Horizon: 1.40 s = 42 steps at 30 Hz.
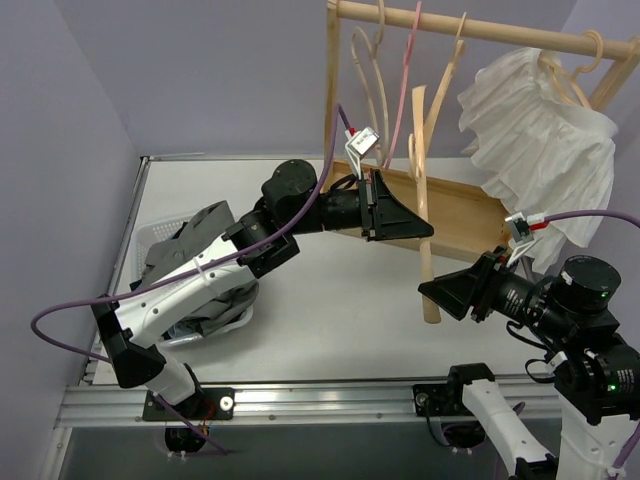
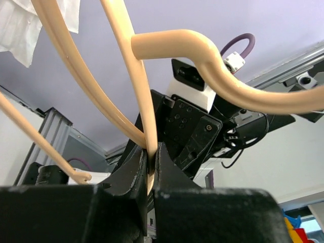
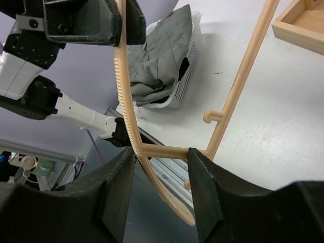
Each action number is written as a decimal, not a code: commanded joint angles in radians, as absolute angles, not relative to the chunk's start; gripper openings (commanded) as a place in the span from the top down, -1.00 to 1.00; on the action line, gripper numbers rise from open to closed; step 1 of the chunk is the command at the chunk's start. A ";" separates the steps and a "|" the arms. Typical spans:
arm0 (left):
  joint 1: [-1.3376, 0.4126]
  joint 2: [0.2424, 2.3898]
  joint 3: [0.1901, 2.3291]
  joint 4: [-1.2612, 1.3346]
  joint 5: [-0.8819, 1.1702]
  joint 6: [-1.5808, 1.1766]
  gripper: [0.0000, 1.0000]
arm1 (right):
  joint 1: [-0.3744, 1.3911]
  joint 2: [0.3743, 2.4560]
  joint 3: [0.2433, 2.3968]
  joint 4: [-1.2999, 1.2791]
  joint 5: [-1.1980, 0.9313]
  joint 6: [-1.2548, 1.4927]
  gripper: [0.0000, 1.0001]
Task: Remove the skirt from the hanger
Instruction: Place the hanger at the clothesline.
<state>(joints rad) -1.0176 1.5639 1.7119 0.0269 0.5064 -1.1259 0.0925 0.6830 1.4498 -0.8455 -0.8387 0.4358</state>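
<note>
Hanger (image 1: 427, 270): pale, smooth, rounded bars. The right wrist view adds fine ribbing along 1 curved arm. Left tool (image 1: 425, 228) is pressed together, pinching a hanger arm above mid-counter (image 1: 330, 330). Right tool (image 3: 161, 172) is spread with the crossbar in the gap; we cannot tell if it touches. Skirt (image 3: 162, 61): grey, pleated, crumpled in a white perforated basket (image 3: 190, 76) at the counter's left edge. We see its pleats only from the right wrist.

The skirt (image 3: 162, 55) at upper centre was mid-grey with faint pleat lines, the basket (image 3: 192, 71) under it white. The hanger (image 3: 125, 96) was pale tan, my left pincer (image 2: 151, 167) matte black, the blouse (image 1: 540, 130) at upper right white.
</note>
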 commanded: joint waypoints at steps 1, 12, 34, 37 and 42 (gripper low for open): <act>-1.015 1.588 1.717 0.161 0.541 -1.204 0.95 | 0.095 0.695 1.434 -0.761 -0.939 0.445 0.21; -1.020 1.603 1.686 0.215 0.534 -1.247 0.95 | 0.110 0.706 1.434 -0.669 -1.038 0.544 1.00; -1.023 1.548 1.591 0.310 0.517 -1.290 0.95 | 0.121 0.715 1.385 -0.502 -1.011 0.632 0.34; -1.023 1.546 1.592 0.318 0.514 -1.295 0.95 | 0.121 0.733 1.404 -0.532 -1.012 0.595 0.28; -1.026 1.552 1.594 0.336 0.512 -1.310 0.95 | 0.121 0.733 1.371 -0.529 -1.014 0.586 0.21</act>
